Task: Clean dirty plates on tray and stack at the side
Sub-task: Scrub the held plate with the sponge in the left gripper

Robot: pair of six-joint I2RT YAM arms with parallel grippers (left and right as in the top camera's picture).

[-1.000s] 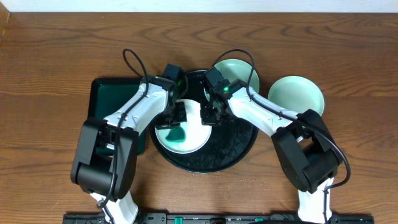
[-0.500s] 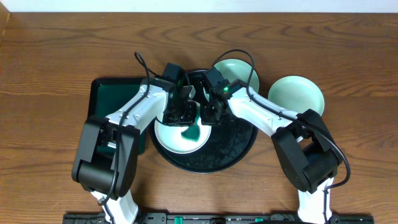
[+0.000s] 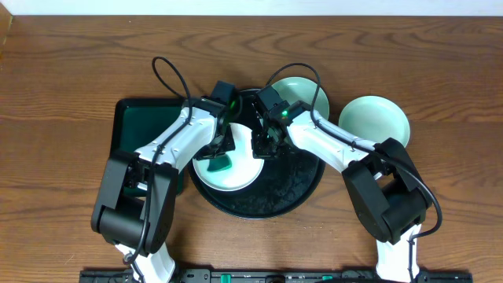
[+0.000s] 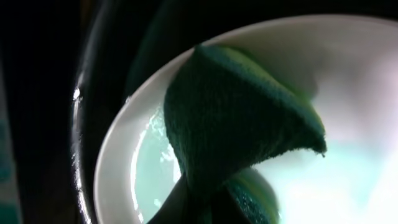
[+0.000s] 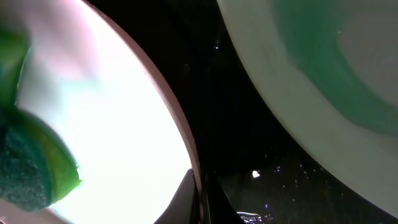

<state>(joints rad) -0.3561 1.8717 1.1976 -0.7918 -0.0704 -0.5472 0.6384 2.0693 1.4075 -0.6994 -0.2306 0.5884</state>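
Observation:
A pale mint-white plate [image 3: 236, 178] lies in the left part of the round black tray [image 3: 292, 189]. My left gripper [image 3: 222, 147] is shut on a green sponge [image 3: 214, 165] and presses it on this plate; the left wrist view shows the sponge [image 4: 236, 118] on the wet plate [image 4: 121, 180]. My right gripper [image 3: 258, 149] is shut on the plate's right rim [image 5: 186, 155]. A second plate [image 3: 305, 94] rests at the tray's far right edge. A third plate [image 3: 376, 119] sits on the table to the right.
A rectangular black tray [image 3: 140, 126] with a green inside lies at the left, partly under my left arm. Both arms cross over the round tray's far half. The wooden table [image 3: 71, 71] surrounds the trays.
My left gripper swept the sponge to the right across the plate, then back to the left. My right gripper has held the plate's rim without moving.

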